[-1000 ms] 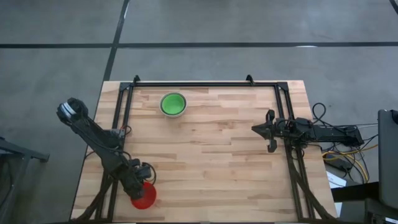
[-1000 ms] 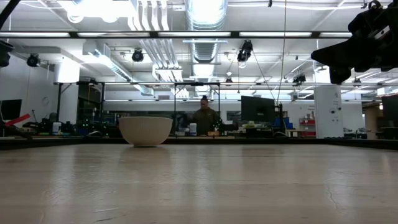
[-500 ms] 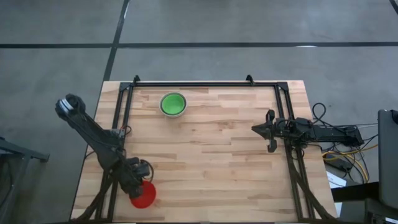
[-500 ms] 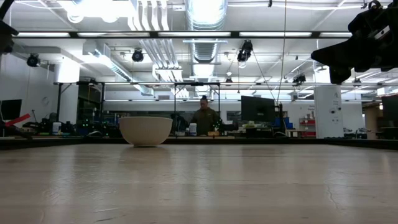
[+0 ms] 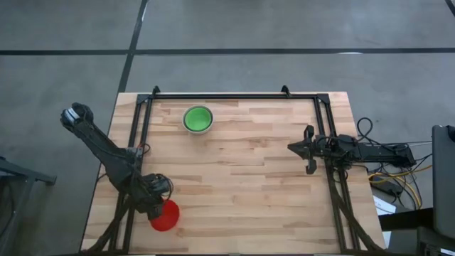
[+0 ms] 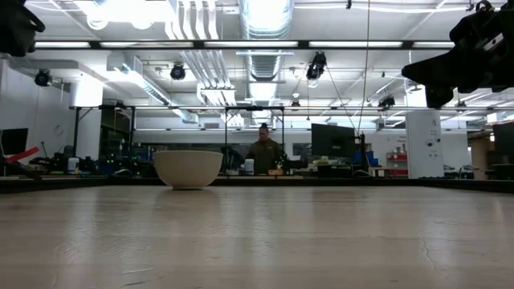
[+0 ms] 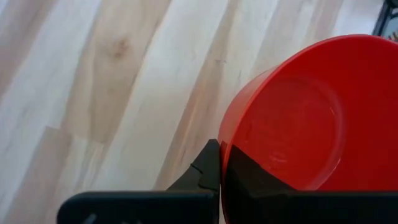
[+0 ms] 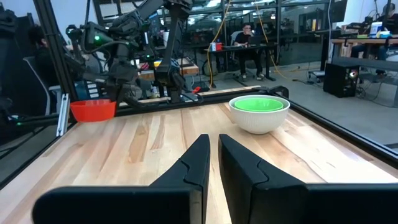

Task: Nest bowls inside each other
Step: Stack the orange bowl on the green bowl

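A red bowl (image 5: 164, 215) is near the table's front left corner, with my left gripper (image 5: 157, 201) shut on its rim; the right wrist view shows it as the red bowl (image 8: 93, 109), a little above the wood. A white bowl with green nested inside it (image 5: 198, 119) stands on its base at the far left; it also shows in the low view as the white bowl (image 6: 188, 168). My right gripper (image 5: 290, 148) waits at the right side, level, shut, touching nothing. My left gripper pinches the red bowl's rim (image 7: 225, 140) on the side toward the table's left, one finger (image 7: 249, 177) inside the bowl and one finger (image 7: 206, 169) outside. The fingers slant down from the left. The bowl hangs mouth up, just clear of the table.
A black frame rail (image 5: 234, 97) runs along the far edge and down both sides of the wooden table (image 5: 242, 185). The wide middle of the wood lies between the two bowls and the right arm. A person (image 6: 263, 152) sits in the room far behind.
My left gripper has risen and drawn slightly toward the far edge, staying shut on the red bowl. The bowl has come up off the table with it and shifted a little away from the near edge. The right arm has kept still.
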Motion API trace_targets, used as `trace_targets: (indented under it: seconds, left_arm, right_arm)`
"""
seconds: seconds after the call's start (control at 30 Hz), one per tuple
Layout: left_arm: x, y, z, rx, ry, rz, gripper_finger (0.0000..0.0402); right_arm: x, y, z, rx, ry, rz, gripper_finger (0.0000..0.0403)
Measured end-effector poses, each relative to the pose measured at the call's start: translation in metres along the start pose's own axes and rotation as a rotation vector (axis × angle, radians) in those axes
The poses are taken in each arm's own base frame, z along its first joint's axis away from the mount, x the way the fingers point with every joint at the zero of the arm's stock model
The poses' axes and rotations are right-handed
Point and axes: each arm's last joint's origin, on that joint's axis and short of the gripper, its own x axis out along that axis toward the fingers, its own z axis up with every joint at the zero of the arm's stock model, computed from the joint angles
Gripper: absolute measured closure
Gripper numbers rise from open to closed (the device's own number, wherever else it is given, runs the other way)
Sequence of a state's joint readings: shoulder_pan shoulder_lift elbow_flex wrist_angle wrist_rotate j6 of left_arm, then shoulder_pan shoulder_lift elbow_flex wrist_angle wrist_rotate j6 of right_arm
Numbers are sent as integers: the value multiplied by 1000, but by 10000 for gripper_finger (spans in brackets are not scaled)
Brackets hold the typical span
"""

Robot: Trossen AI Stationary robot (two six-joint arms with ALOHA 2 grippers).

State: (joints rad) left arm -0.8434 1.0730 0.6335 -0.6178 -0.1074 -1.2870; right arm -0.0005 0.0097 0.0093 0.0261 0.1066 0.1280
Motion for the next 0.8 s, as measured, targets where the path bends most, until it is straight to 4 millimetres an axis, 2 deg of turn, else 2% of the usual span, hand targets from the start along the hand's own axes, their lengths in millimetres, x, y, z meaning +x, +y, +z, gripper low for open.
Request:
trace_targets:
  seconds: [0.47,0.8]
  left_arm:
    - [-30,-1,21,4,-63,88,399]
    - [-54,-1,46,-59,-139,134,399]
  right_arm:
    - [0,0,0,0,0,0,369]
    - [0,0,0,0,0,0,369]
